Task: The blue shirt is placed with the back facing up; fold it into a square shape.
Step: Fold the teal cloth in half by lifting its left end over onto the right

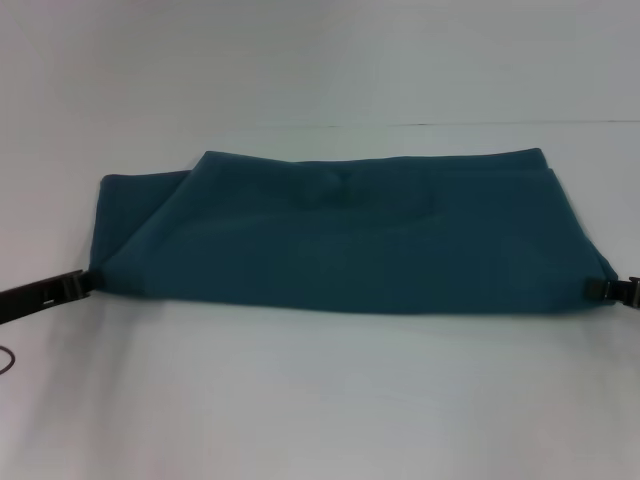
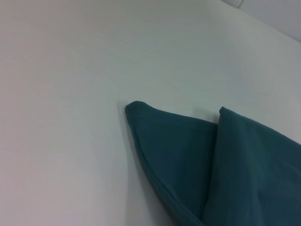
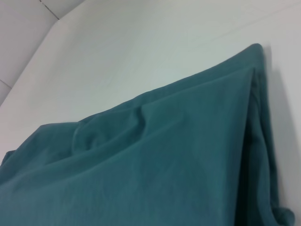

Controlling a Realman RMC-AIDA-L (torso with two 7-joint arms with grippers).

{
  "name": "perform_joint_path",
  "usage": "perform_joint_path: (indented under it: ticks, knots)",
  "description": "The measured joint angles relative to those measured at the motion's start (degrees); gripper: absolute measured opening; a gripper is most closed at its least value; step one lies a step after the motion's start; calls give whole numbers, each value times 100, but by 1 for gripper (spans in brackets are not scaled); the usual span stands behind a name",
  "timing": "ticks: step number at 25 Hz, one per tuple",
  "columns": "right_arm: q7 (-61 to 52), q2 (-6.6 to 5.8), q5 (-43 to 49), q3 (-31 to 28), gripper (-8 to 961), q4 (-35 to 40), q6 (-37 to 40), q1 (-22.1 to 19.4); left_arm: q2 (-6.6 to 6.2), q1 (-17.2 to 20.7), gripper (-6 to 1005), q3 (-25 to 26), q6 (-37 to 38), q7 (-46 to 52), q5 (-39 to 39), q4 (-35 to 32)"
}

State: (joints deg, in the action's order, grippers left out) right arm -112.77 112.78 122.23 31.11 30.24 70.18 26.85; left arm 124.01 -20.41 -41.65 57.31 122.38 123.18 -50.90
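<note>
My left gripper (image 1: 88, 281) and right gripper (image 1: 597, 288) each pinch a near corner of the blue shirt (image 1: 340, 235). It lies on the white table (image 1: 320, 400), folded into a wide strip. It still needs folding into a square.

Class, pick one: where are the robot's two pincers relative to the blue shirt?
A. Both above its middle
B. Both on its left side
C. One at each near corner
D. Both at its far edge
C: the left pincer and right pincer sit at opposite near corners of the blue shirt.
</note>
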Motion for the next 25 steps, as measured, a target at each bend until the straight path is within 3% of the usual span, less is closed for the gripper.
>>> perform_joint_path:
  ticks: [25]
  knots:
    - [100,67,-7,-84,98,-1,60,-74,-42,81,36,435,387,-213,13,3]
